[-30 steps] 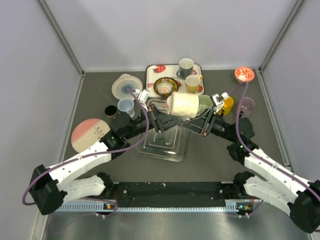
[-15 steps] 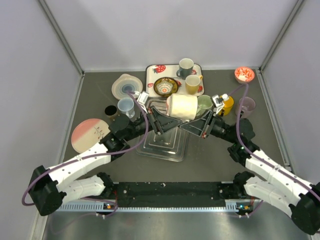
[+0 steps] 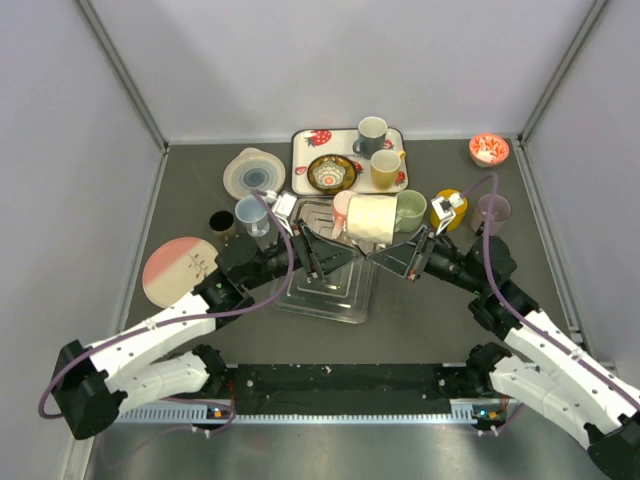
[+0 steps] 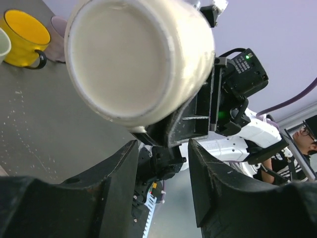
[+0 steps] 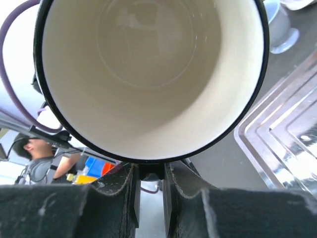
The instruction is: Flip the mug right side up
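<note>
A cream ceramic mug hangs on its side in the air above a clear plastic tray on the dark grey desk, its mouth facing the right arm and its base the left. The right gripper is clamped on the mug's handle. The left gripper sits just below the base, its fingers spread and holding nothing.
</note>
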Robot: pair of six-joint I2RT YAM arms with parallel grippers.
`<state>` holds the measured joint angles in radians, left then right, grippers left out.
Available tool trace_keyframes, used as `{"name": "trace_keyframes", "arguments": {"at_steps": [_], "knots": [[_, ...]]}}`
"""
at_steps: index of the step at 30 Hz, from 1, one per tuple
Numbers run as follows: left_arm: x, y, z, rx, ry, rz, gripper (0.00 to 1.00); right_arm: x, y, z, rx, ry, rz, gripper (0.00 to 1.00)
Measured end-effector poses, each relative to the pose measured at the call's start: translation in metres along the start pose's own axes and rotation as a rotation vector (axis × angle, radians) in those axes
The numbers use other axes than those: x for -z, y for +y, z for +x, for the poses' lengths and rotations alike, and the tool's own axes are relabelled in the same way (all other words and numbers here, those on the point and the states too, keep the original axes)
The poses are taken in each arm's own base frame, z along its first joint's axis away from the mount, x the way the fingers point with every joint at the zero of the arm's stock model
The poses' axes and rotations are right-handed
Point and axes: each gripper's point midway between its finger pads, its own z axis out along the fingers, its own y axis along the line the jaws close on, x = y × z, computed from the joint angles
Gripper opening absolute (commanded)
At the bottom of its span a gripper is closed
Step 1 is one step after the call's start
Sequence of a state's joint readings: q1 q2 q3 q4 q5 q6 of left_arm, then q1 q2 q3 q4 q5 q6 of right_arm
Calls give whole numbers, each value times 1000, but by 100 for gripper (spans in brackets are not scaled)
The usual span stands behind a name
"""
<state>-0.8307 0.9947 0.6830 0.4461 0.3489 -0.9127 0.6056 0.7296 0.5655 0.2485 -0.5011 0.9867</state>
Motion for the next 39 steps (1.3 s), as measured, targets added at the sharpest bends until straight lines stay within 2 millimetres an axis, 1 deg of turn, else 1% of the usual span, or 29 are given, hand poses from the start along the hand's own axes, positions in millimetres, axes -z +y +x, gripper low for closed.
{"name": "trace_keyframes", "arguments": {"at_steps": [2,5,8,10,12,15,18,20,21,23,24,27,30,33,36,39], "knots": [[5,-4,-7,-17,-21,1,52,4,-2,-2,22,-6,39,0],[17,-9,-23,-48,-76,-5,52,11,-9,-7,53,-16,127,0],[29,-10,-38,-69,-134,-24,52,21,-19,-17,90,-28,265,0],[38,-7,-44,-80,-167,-49,52,34,-29,-29,124,-48,405,0],[47,-1,-47,-88,-195,-83,52,50,-39,-46,168,-79,561,0],[57,8,-47,-95,-216,-128,52,79,-52,-78,255,-135,801,0],[63,16,-48,-102,-232,-170,52,116,-68,-108,325,-190,1029,0],[64,22,-47,-102,-231,-199,51,147,-85,-125,334,-229,1184,0],[65,25,-45,-102,-226,-212,51,160,-92,-130,324,-247,1245,0],[66,35,-40,-99,-201,-255,51,195,-111,-140,276,-282,1395,0],[66,41,-36,-95,-185,-280,51,214,-121,-143,248,-303,1479,0],[67,54,-28,-83,-151,-330,50,243,-143,-139,180,-315,1616,0],[70,63,-20,-66,-121,-368,49,260,-164,-134,74,-320,1689,0],[71,68,-16,-50,-106,-388,49,277,-186,-136,-34,-344,1769,0],[74,73,-11,-37,-90,-409,49,292,-212,-136,-138,-338,1847,0],[79,77,-6,-30,-86,-422,49,303,-238,-135,-224,-301,1906,0]]}}
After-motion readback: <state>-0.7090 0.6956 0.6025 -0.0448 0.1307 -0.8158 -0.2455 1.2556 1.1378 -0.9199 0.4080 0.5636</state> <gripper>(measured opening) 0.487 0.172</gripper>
